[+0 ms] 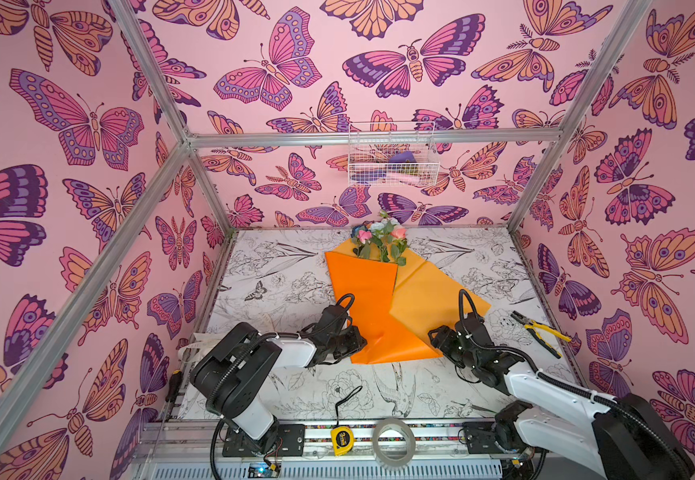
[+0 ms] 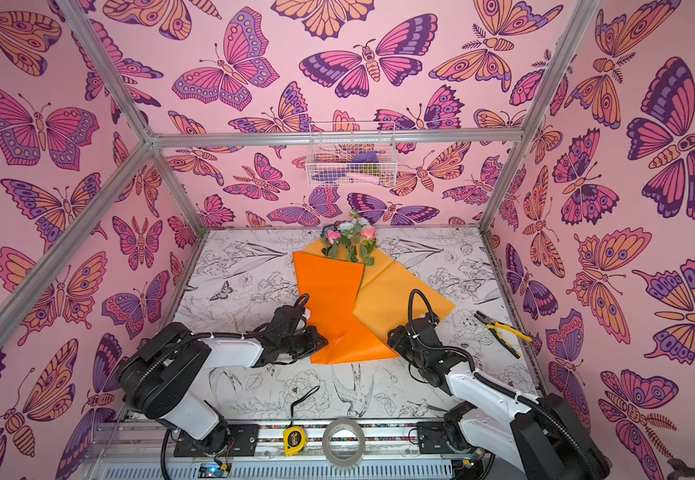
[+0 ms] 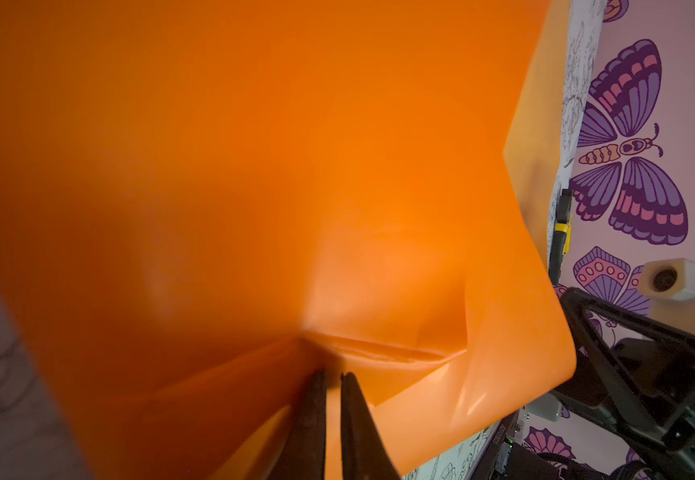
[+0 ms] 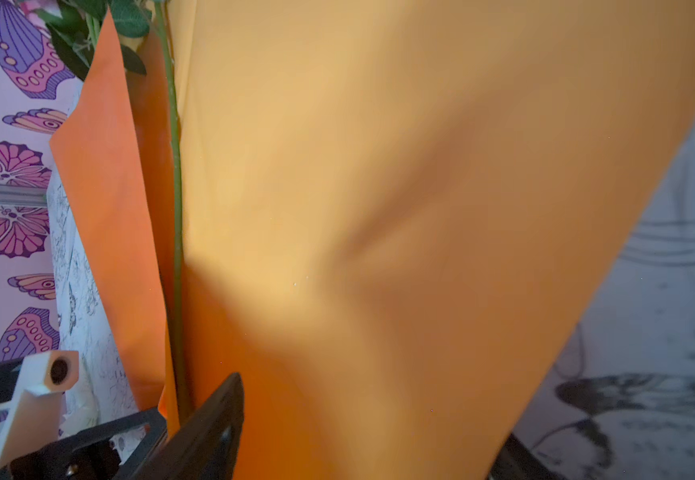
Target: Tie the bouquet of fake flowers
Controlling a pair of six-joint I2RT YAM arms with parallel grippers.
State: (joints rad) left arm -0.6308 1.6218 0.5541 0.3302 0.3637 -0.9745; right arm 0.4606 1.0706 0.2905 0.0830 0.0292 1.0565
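Floral tabletop (image 1: 279,286): left gripper (image 3: 333,376) pinches the bouquet (image 1: 372,299), right gripper (image 1: 435,336) spread at its wrap's edge.

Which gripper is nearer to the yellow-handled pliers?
Right. The right gripper sits at the edge of the bouquet of fake flowers on the side of the pliers; the left gripper pinches its paper from the opposite side, farther away.
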